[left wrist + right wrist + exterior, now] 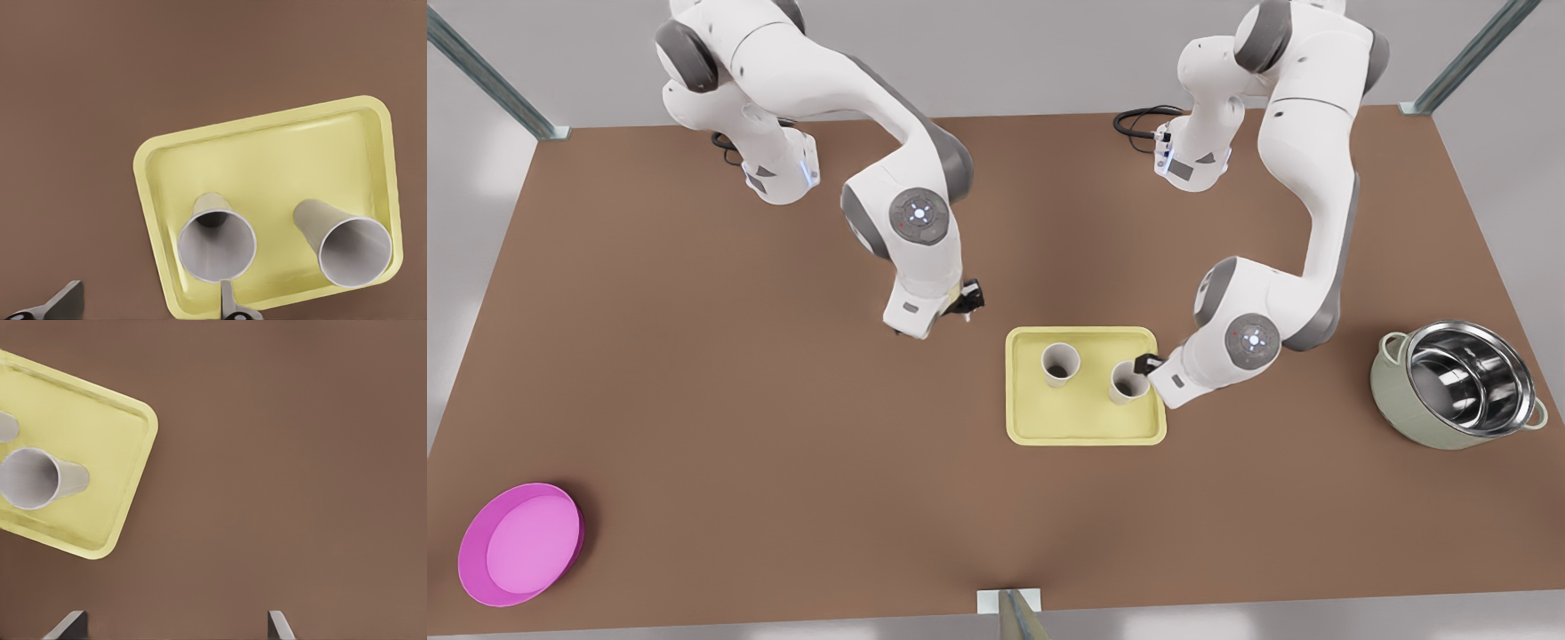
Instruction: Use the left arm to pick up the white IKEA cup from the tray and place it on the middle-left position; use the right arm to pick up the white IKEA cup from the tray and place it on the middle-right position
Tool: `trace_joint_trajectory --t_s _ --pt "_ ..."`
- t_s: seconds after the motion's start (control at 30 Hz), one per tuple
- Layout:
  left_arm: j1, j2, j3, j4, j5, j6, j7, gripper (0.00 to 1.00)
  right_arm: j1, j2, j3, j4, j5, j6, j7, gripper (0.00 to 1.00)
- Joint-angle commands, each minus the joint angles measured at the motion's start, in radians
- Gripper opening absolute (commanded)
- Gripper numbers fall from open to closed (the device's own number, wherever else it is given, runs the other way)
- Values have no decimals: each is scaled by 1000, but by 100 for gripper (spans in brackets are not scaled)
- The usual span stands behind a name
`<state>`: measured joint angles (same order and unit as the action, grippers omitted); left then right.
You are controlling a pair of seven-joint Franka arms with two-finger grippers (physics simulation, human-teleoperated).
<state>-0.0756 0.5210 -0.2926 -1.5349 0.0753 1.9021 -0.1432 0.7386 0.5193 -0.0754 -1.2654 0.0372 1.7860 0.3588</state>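
A pale yellow tray (1085, 420) lies mid-table and holds two white cups standing upright. One cup (1060, 363) stands toward the front view's left, the other cup (1129, 382) toward its right. My left gripper (966, 302) hovers open off the tray's far-left corner. In the left wrist view its fingers (67, 301) straddle only the tray's lower-left edge, with the nearer cup (217, 243) and the farther cup (353, 250) both free. My right gripper (1144, 364) hovers open by the right cup, holding nothing. Its wrist view shows that cup (30, 479) on the tray (107, 440).
Plain brown tabletop (827, 400) stretches on both sides of the tray. A magenta-pink dish (520, 544) sits at the front left. A green pot with a steel bowl (1458, 382) stands at the right. Black cables (1143, 120) lie by the right arm's base.
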Motion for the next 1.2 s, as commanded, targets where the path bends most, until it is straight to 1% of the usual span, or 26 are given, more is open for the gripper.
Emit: trace_joint_trajectory --t_s 0.0,0.03,0.07,0.1,0.17,0.23,0.27,0.37,0.47,0.5,0.57,0.6,0.7,0.87,0.9,1.1,1.13,1.17 --pt "2 8 0 -13 11 101 -147 99 1 59 9 38 36 157 322 100" --pt "5 -6 0 -85 11 146 -141 99 -1 90 8 40 110 222 354 100" --pt "2 4 0 -93 11 150 -144 99 -1 113 9 41 208 302 367 100" --pt "2 8 0 -86 11 152 -145 99 1 163 13 106 214 314 379 100" --pt "4 22 1 -91 11 170 -145 99 4 199 25 118 214 378 408 100" --pt "7 37 1 -83 12 173 -144 99 15 226 55 121 214 470 456 100" --pt "4 48 1 -83 12 186 -144 99 24 238 55 127 214 480 463 100" --pt "4 80 1 -80 14 189 -142 99 28 306 59 162 213 474 462 100" --pt "5 76 3 -117 38 213 -144 99 42 352 28 210 207 454 462 100" --pt "5 82 3 -117 58 215 -147 100 48 367 9 216 205 447 462 100" --pt "4 102 3 -114 57 247 -150 100 81 395 -56 236 204 431 463 99" --pt "0 112 3 -114 58 258 -153 100 84 410 -66 241 205 423 463 99" --pt "-12 140 3 -108 58 281 -164 100 100 421 -55 239 205 377 476 100" --pt "-19 149 3 -106 58 299 -165 100 136 447 -44 235 210 359 497 100" --pt "-19 149 3 -106 60 299 -164 98 136 447 -44 233 208 354 490 100" --pt "-24 148 3 -129 80 227 -165 98 142 473 -44 230 207 354 497 100" --pt "-26 145 3 -126 78 227 -180 90 143 478 -44 230 207 354 497 100" --pt "-26 140 3 -117 78 226 -184 79 151 482 -44 230 207 355 499 100"
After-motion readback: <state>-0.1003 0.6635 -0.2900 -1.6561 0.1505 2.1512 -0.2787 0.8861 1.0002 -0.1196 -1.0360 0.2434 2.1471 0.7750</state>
